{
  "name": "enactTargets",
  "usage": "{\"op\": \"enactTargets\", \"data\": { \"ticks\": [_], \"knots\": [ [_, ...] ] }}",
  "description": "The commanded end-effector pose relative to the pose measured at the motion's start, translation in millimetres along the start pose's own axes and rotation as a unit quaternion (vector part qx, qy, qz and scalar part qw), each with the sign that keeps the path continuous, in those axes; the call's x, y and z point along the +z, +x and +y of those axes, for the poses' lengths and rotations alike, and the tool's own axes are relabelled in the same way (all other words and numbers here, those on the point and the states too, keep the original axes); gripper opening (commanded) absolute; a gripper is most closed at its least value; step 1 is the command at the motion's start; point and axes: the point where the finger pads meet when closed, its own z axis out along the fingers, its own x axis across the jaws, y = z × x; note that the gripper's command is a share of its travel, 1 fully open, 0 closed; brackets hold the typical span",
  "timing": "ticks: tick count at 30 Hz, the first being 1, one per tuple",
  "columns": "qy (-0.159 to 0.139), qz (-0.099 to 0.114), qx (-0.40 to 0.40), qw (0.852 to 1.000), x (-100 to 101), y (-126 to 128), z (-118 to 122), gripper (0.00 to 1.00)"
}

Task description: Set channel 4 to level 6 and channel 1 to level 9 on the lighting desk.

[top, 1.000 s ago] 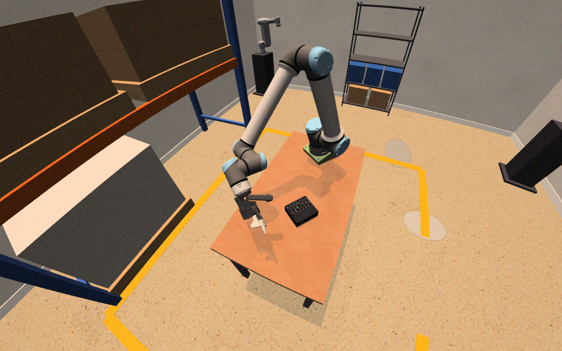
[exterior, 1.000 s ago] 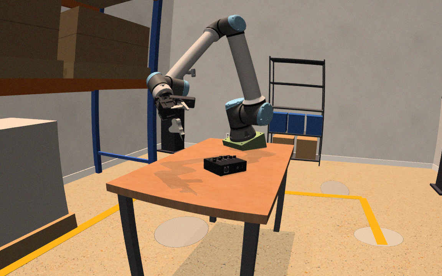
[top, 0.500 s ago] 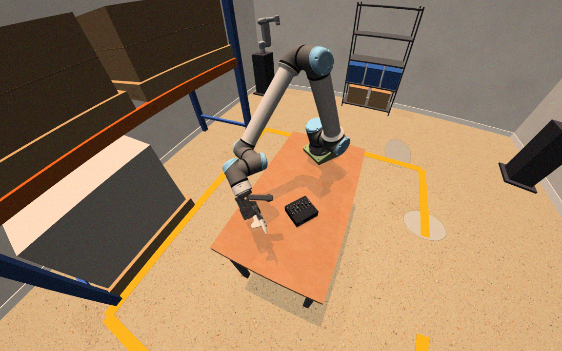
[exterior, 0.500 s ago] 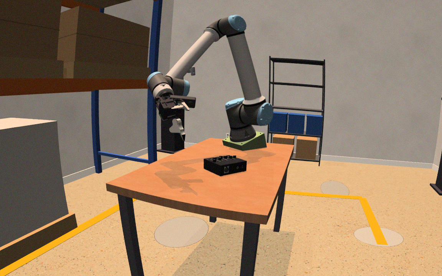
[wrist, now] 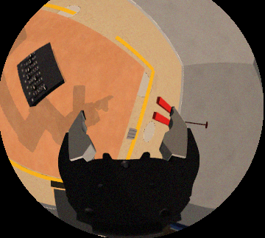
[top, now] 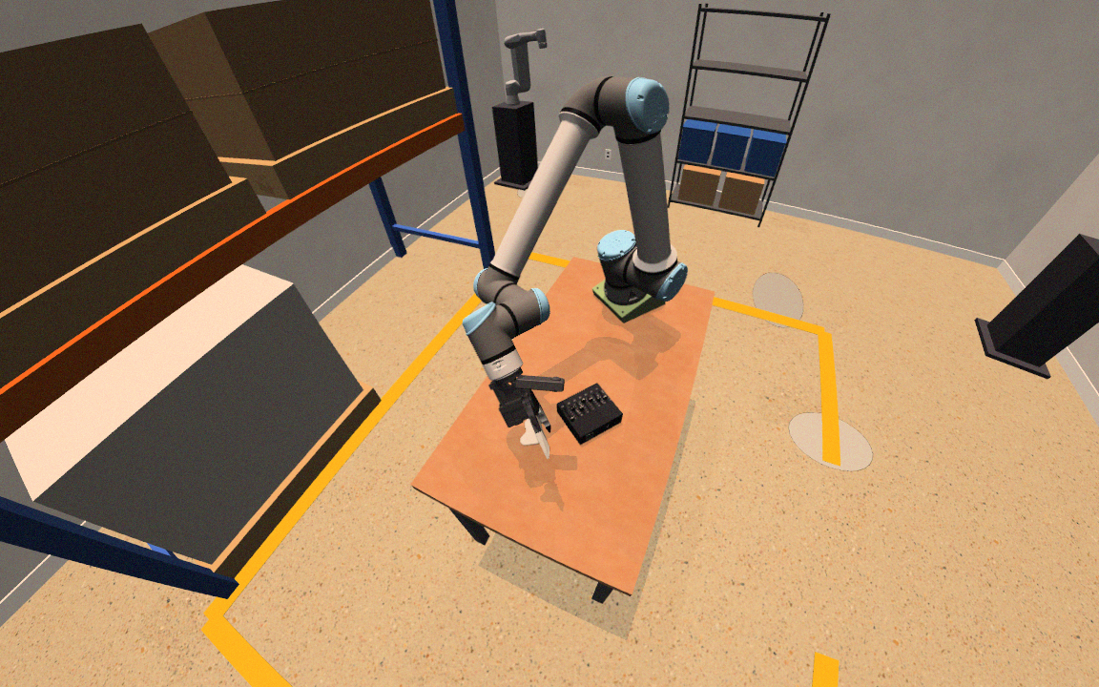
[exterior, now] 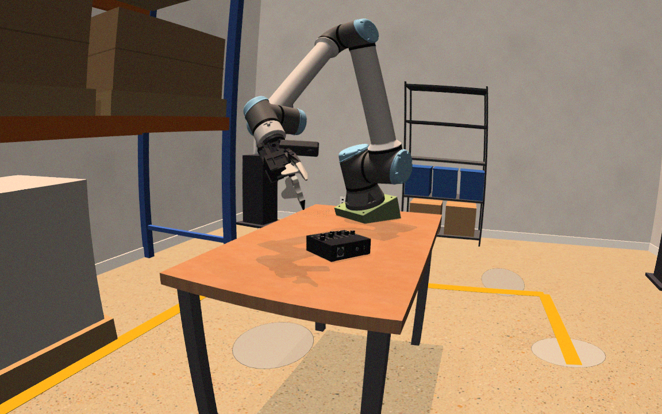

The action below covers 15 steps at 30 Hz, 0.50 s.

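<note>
The lighting desk (top: pixel 590 412) is a small black box with a row of faders, sitting near the middle of the orange table (top: pixel 570 418). It also shows in the exterior view (exterior: pixel 338 245) and at the upper left of the wrist view (wrist: pixel 40 73). The fader levels are too small to read. My gripper (top: pixel 536 437) hangs high above the table, to the left of the desk and well apart from it. Its fingers stand wide open and empty in the wrist view (wrist: pixel 126 135) and it shows in the exterior view (exterior: pixel 295 188).
My arm's green base (top: pixel 627 301) is bolted at the table's far end. A large grey crate (top: pixel 186 401) and blue shelving with cardboard boxes stand to the left. A black shelf rack (top: pixel 745 119) stands at the back wall. Yellow floor tape runs around the table.
</note>
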Motion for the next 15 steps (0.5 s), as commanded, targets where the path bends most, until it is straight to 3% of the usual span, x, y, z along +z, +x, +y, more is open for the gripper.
{"op": "enactTargets", "data": {
  "ticks": [1, 3, 4, 6, 7, 9, 12, 15],
  "knots": [
    [-0.021, -0.064, 0.061, 0.996, 7, -27, -33, 1.0],
    [-0.038, -0.1, 0.094, 0.99, 8, -46, -52, 1.0],
    [-0.038, -0.1, 0.094, 0.99, 8, -46, -52, 1.0],
    [-0.06, -0.134, 0.126, 0.981, 6, -66, -70, 1.0],
    [-0.06, -0.134, 0.126, 0.981, 6, -66, -70, 1.0],
    [-0.085, -0.166, 0.156, 0.97, 2, -86, -87, 1.0],
    [-0.085, -0.166, 0.156, 0.97, 2, -86, -87, 1.0],
    [-0.126, -0.206, 0.195, 0.951, -8, -115, -109, 1.0]
  ]
}}
